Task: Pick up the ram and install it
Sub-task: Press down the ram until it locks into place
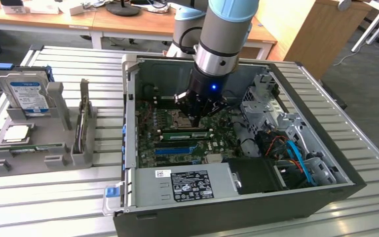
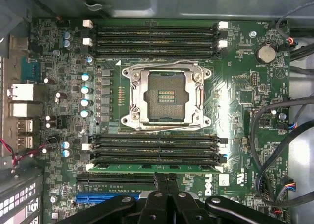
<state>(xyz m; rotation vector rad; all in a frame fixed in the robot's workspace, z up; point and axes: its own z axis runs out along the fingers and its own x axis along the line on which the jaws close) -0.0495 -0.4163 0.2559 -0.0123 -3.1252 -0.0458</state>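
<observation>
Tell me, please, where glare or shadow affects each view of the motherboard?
Wrist view: a bright patch washes out the motherboard beside the empty processor socket, while the case edges fall dark. Exterior view: even room light, the arm shading the board beneath the gripper, a blue lamp glowing on the wrist.

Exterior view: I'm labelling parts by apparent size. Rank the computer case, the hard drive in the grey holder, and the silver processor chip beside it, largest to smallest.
1. computer case, by far the largest.
2. hard drive.
3. silver processor chip, looking much smaller than the drive, though both sit at similar nearness.
</observation>
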